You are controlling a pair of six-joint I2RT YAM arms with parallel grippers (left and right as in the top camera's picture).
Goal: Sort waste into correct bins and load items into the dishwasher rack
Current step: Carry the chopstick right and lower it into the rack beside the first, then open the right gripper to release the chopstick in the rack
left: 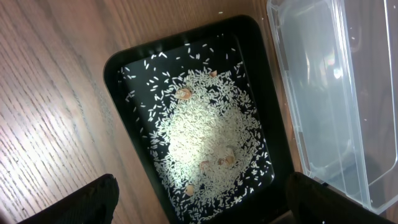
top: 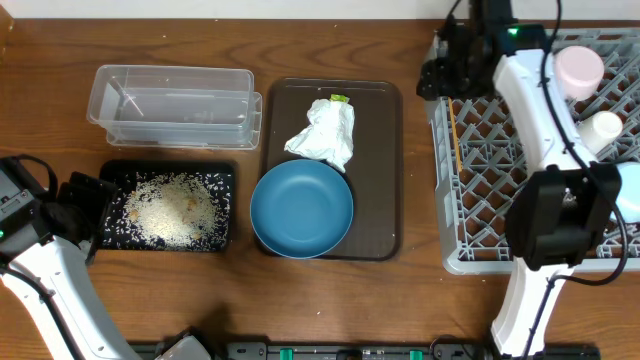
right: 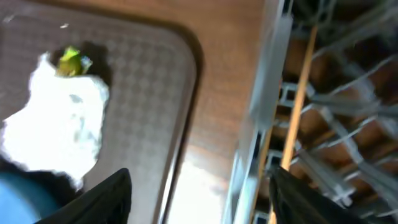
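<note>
Wood-grained brown bench (top: 330, 310) carries everything. Biggest on it is the dishwasher rack (top: 470, 170), a square grey plastic crate with a lattice floor of pegs, at the right. Left of it lies a dark brown serving tray (top: 380, 160), rectangular with rounded corners and a fine chequered texture. On the tray's near half sits the large dark blue bowl (top: 301, 208), round, smooth and upright. At the far left stands the clear container (top: 170, 100), a glossy rectangular plastic tub, and just in front of it the shallow black tray (top: 225, 180), matte with rounded corners.

The left gripper (left: 205, 202) hovers over the black tray's left end, its dark fingers (left: 93, 199) spread wide with nothing between them. The right gripper (right: 199, 199) hangs over the rack's far left corner, its fingers (right: 106, 199) apart and holding nothing.

A crumpled white paper napkin (top: 325, 132) lies on the serving tray behind the bowl, touching its rim. In the rack, a smooth pinkish-white cup (top: 578, 68) stands at the far side with a small white piece (top: 603, 128) just in front of it. Thin wooden chopsticks (right: 298, 99) lie along the rack's left wall. A small green-yellow wrapper (top: 339, 99) peeks from the napkin's far edge. Loose white rice grains (left: 205, 130) are heaped in the black tray's middle and scattered thinly toward its walls.
</note>
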